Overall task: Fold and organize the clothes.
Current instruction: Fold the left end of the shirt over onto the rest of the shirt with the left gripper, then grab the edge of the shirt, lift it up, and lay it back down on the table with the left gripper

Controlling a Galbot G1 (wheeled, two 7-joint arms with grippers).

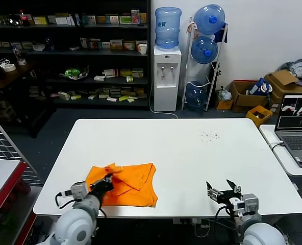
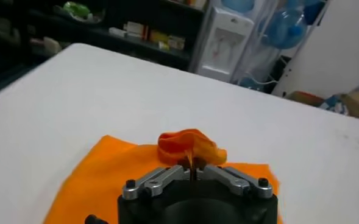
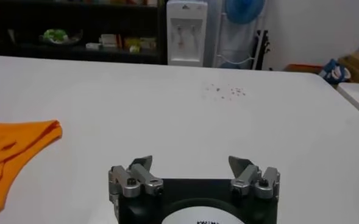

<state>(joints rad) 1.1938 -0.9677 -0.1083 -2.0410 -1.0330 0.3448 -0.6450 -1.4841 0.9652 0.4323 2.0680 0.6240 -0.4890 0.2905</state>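
The clothes, one bright orange T-shirt point(image 1: 130, 184), lie partly folded near the front left of the white table point(image 1: 192, 153). My left gripper point(image 1: 108, 179) is shut on a raised fold of the shirt at its left side; in the left wrist view that pinched loop of orange T-shirt point(image 2: 188, 146) stands up just beyond the left gripper point(image 2: 191, 172). Near the table's front right edge my right gripper point(image 1: 222, 187) stands open with nothing between its fingers; the right wrist view shows this gripper point(image 3: 191, 163) over bare table, and the shirt's edge point(image 3: 14, 143) lies well off to one side.
A laptop point(image 1: 297, 127) sits on a side table at the right. A metal mesh rack point(image 1: 3, 143) stands at the left. Behind the table are a water dispenser point(image 1: 166, 66), shelves and cardboard boxes point(image 1: 253, 97). Small dark specks point(image 1: 209, 136) mark the far right tabletop.
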